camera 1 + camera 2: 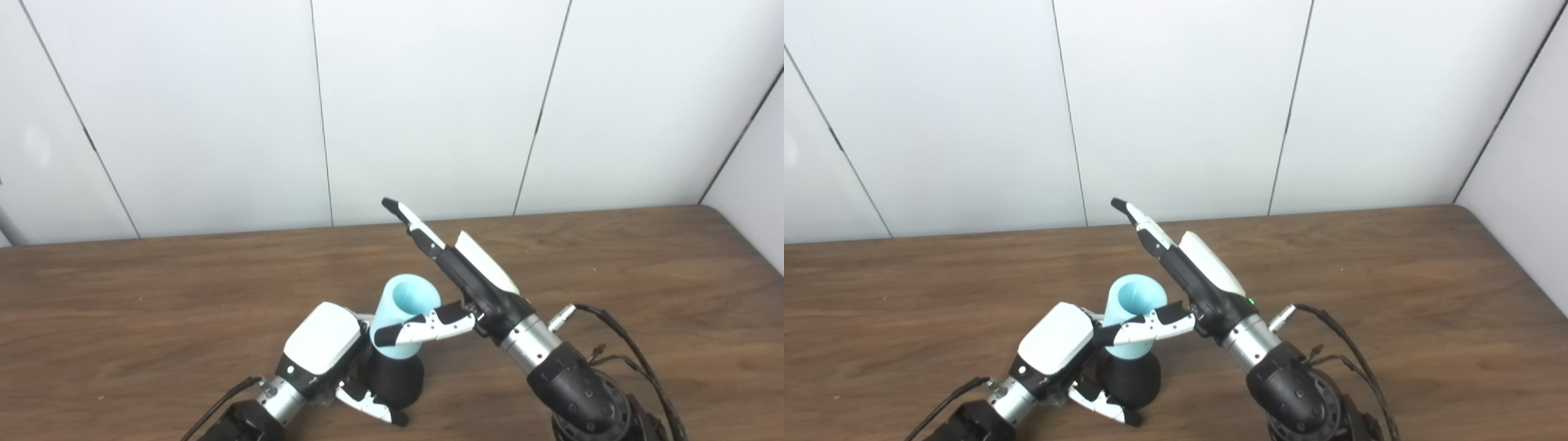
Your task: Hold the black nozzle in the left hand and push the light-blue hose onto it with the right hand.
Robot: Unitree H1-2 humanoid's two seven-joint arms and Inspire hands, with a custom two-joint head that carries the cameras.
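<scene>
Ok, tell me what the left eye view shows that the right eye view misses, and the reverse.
Only the left eye view shows a dark strip at the wall's far left edge. Only the right eye view shows a green light on the right hand. Both share the light-blue tubular hose seated on the black rounded nozzle, the left hand gripping the nozzle, the right hand with its thumb across the hose, and the brown wooden table.

Two head-mounted cameras, set side by side, look down and forward over a wooden table [612, 275] toward a white panelled wall [429, 104]. Both frame the same close scene, hands low at centre; the right eye view shows everything shifted slightly leftward.
</scene>
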